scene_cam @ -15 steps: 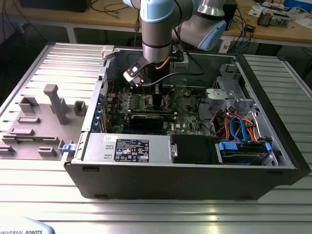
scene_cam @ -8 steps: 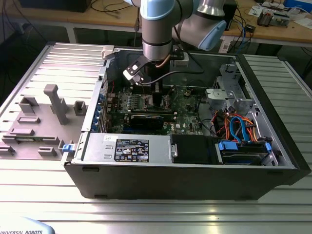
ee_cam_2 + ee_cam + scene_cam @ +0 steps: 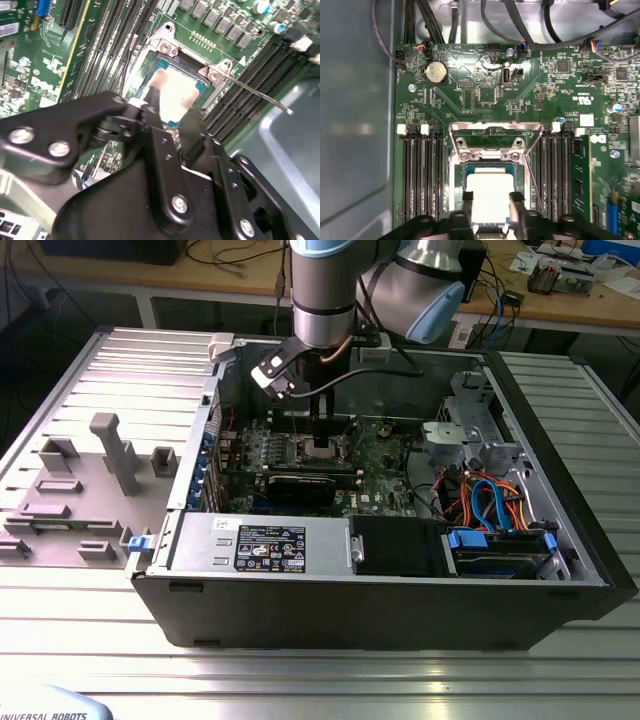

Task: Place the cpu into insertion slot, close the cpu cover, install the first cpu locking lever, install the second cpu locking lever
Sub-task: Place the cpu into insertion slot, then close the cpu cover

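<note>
Silvery cpu (image 3: 490, 182) is sitting in, or just above, the insertion slot (image 3: 490, 152). Gripper (image 3: 491, 197) is looking part open, still closing above it. We're judging this as step one, placement. Letting go is calling for a level seat in the slot.

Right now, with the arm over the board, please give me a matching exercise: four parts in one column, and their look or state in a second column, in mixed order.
Parts:
1 the cpu
2 the cpu cover
3 coin battery
4 locking lever

States:
A round and silvery, apart from the insertion slot
B raised open at the slot's edge
C thin rod sticking out sideways, not latched
D square, pale grey, at the slot, under the gripper

Pairs: 1-D, 2-B, 3-A, 4-C.
</note>
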Action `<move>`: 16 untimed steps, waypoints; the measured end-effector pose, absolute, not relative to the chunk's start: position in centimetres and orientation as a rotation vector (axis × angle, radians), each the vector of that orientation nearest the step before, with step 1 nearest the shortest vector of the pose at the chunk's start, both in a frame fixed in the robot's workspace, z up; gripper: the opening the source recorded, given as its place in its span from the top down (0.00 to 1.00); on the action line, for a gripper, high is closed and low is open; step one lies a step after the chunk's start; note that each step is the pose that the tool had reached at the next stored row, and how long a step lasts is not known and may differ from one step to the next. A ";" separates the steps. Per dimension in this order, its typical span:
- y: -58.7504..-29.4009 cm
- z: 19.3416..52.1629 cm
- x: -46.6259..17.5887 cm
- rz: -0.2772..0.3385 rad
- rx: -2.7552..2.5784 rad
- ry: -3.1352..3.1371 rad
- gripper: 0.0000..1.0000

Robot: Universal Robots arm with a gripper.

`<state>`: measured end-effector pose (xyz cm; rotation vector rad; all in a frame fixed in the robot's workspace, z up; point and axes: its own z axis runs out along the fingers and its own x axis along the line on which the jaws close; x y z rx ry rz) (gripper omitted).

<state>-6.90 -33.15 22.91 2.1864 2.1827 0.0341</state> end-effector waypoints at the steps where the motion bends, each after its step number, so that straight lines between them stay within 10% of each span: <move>1: -33.1 23.0 -6.9 0.032 2.188 2.184 0.65; 5: -33.1 23.0 -6.9 0.030 2.189 2.185 0.89; 16: -33.1 23.0 -6.9 0.029 2.189 2.185 0.89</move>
